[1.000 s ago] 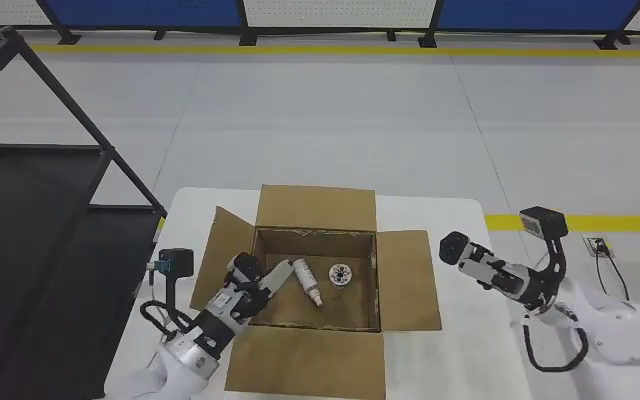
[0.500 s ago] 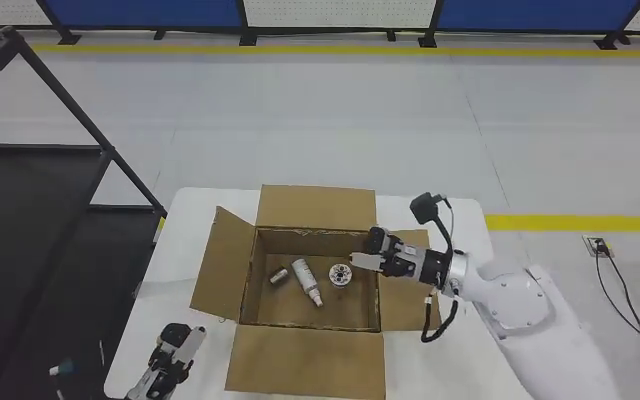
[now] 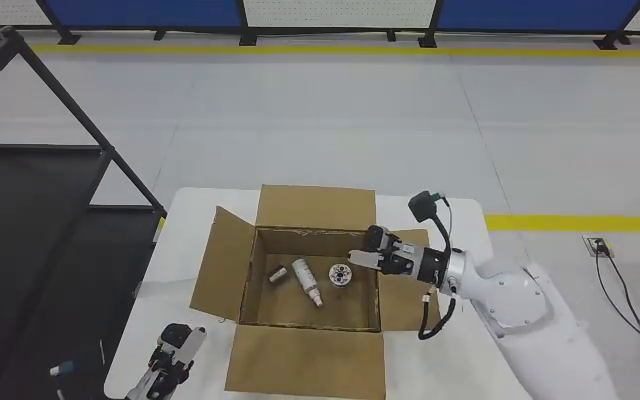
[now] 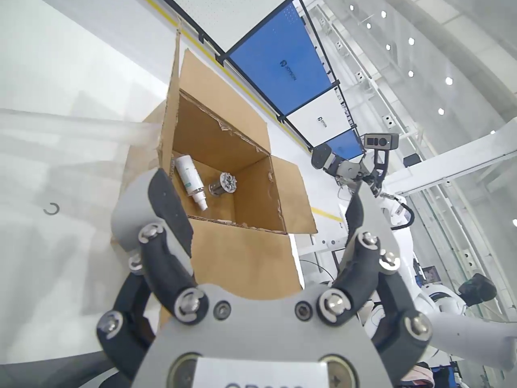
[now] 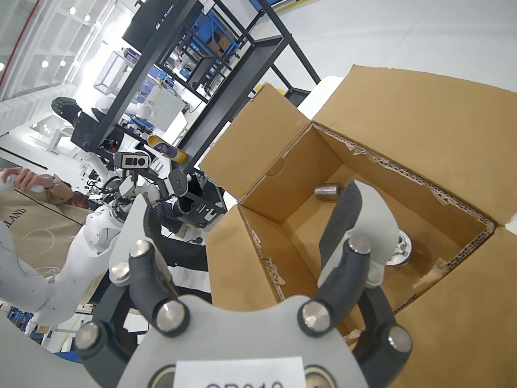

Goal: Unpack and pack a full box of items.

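Your left pincer (image 4: 258, 191) hangs well above the near-left corner of the table (image 3: 440, 212), jaws spread wide and holding nothing, close to the near-left corner of the cardboard box (image 3: 305, 365). The box stands in the middle of the table with all four flaps folded open: the near flap lies out toward you, the left one tilts upward, and the right one lies flat. Three things lie on its floor. A small metal cylinder (image 3: 277, 273) is on its side by the left wall. A white bottle (image 3: 307, 281) lies beside it near the centre, with its cap pointing toward the near wall. A round metal part (image 3: 341, 274) sits close to the right wall. Your right pincer (image 5: 246, 196) hangs over that right wall, high above and to the right of the round part, jaws apart and gripping nothing.
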Action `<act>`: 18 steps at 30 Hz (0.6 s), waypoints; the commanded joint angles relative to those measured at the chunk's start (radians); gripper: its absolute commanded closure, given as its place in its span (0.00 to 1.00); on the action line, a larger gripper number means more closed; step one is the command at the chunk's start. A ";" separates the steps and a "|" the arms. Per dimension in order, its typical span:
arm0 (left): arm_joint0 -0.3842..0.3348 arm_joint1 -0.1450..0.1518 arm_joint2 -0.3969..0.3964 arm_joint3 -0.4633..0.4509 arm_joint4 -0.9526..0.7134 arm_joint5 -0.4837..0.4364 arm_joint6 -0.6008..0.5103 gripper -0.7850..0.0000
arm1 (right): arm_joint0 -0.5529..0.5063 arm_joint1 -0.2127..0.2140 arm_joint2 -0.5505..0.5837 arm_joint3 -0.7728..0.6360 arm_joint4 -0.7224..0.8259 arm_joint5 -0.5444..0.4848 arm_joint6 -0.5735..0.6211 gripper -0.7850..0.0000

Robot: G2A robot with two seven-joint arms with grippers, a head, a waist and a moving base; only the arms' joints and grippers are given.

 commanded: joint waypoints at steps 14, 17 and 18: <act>-0.097 0.007 -0.216 0.135 -0.365 0.235 0.053 0.00 | 0.410 -0.137 -0.468 0.283 -0.313 0.245 0.151 0.00; -0.095 0.007 -0.264 0.171 -0.440 0.241 0.059 0.00 | 0.492 -0.194 -0.577 0.385 -0.339 0.265 0.170 0.00; -0.093 0.007 -0.282 0.183 -0.471 0.242 0.060 0.00 | 0.523 -0.221 -0.621 0.426 -0.349 0.270 0.176 0.00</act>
